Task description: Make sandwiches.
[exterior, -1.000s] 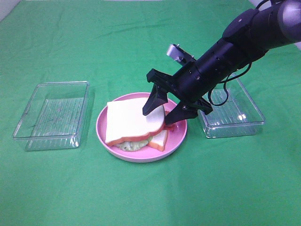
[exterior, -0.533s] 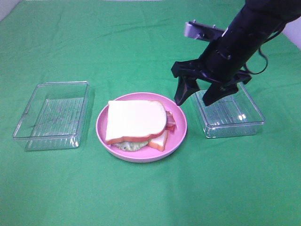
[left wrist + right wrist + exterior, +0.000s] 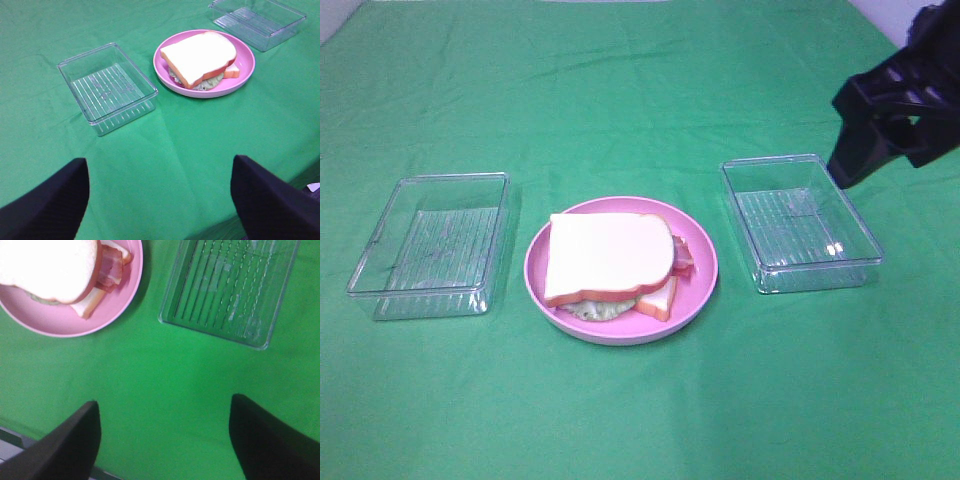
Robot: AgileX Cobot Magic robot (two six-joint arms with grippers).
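Observation:
The sandwich (image 3: 608, 255) lies on a round pink plate (image 3: 701, 285) at the table's middle: a white bread slice on top, bacon and lettuce sticking out beneath, and a second slice below. It also shows in the left wrist view (image 3: 200, 55) and the right wrist view (image 3: 50, 262). My right gripper (image 3: 882, 150) is open and empty, raised at the far right beyond the right tray. Its fingers frame bare cloth in the right wrist view (image 3: 165, 440). My left gripper (image 3: 160, 210) is open and empty, well short of the plate, and does not show in the exterior view.
A clear plastic tray (image 3: 455, 177) stands left of the plate and another (image 3: 820, 268) to its right, both with nothing in them. A green cloth (image 3: 640, 420) covers the table.
My right gripper has let go of the top bread slice, which now rests on the stack. It has risen and pulled back to the far right, past the right tray.

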